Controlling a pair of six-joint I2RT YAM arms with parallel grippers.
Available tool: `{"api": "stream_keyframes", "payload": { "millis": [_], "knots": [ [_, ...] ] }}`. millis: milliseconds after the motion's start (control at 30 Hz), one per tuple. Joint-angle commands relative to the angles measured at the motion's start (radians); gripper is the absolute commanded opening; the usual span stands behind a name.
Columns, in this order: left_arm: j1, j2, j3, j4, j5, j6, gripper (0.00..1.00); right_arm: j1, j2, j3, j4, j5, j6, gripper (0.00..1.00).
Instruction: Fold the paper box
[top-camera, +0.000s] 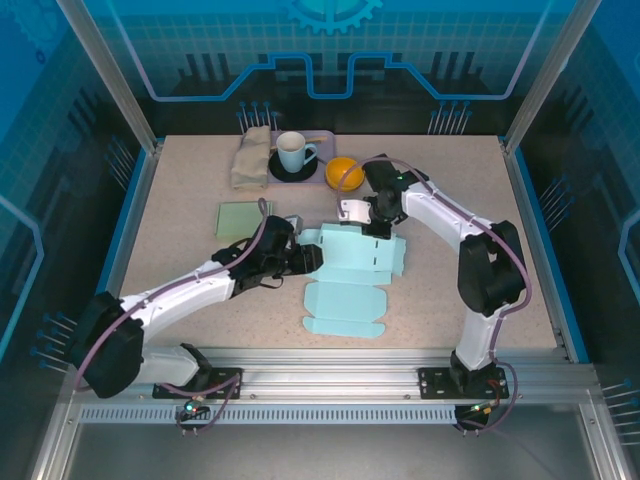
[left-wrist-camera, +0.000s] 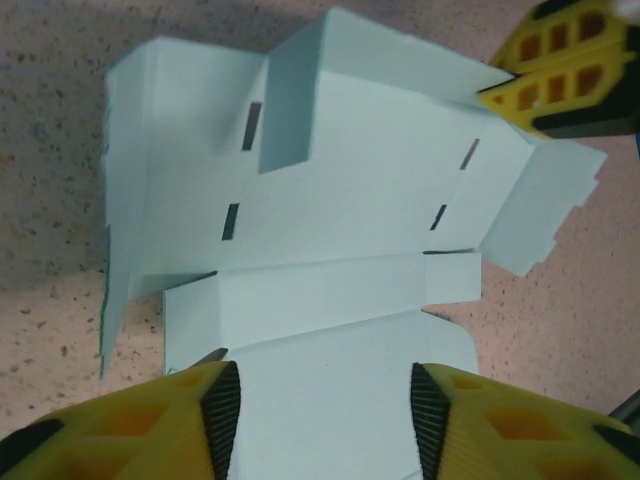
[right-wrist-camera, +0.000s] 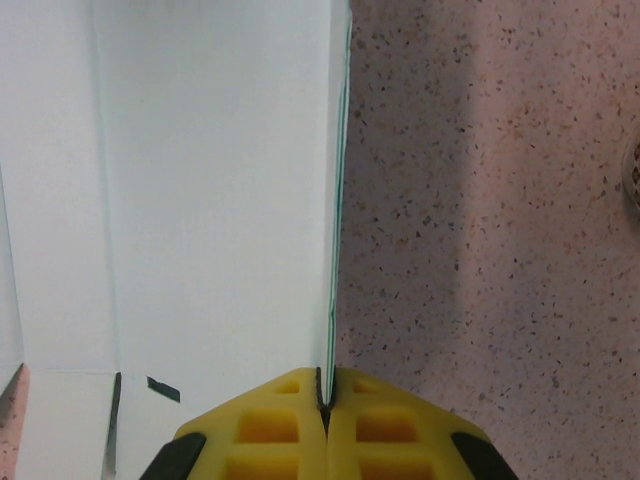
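The paper box (top-camera: 350, 280) is a pale blue die-cut blank lying mostly flat at the table's middle, with some panels raised at its far end. My left gripper (top-camera: 305, 258) hovers at the blank's left side. In the left wrist view it (left-wrist-camera: 325, 420) is open, its black pads apart over a flat flap of the paper box (left-wrist-camera: 350, 200) and nothing pinched. My right gripper (top-camera: 378, 225) is at the blank's far edge. It (right-wrist-camera: 327, 395) is shut on the thin edge of an upright panel of the paper box (right-wrist-camera: 200, 200). Its yellow fingers (left-wrist-camera: 570, 65) show at the upper right.
At the back stand a white cup (top-camera: 293, 152) on a dark saucer, a folded beige cloth (top-camera: 250, 158) and an orange (top-camera: 344, 173) bowl. A green sheet (top-camera: 243, 218) lies left of the blank.
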Motion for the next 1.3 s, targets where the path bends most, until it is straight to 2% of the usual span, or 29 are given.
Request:
{"api": "stream_keyframes", "payload": {
  "millis": [0,300,633,933,1067,1267],
  "knots": [
    [-0.006,0.048,-0.027,0.035,-0.022,-0.048,0.59,-0.014,-0.015,-0.009,-0.007,-0.041,0.018,0.00],
    [-0.004,0.165,-0.041,0.102,-0.063,-0.033,0.71,-0.016,-0.037,-0.028,0.008,-0.067,0.015,0.00],
    [-0.015,0.230,-0.002,0.169,0.016,-0.116,0.67,-0.016,-0.048,-0.040,0.030,-0.069,0.034,0.00],
    [-0.024,0.228,0.033,0.166,0.023,-0.152,0.63,-0.014,-0.076,-0.070,0.067,-0.067,0.051,0.00],
    [-0.033,0.241,0.018,0.227,0.042,-0.203,0.62,-0.014,-0.081,-0.079,0.071,-0.068,0.058,0.00],
    [-0.046,0.325,0.036,0.242,0.033,-0.211,0.62,-0.014,-0.085,-0.102,0.090,-0.076,0.072,0.00]
  ]
}}
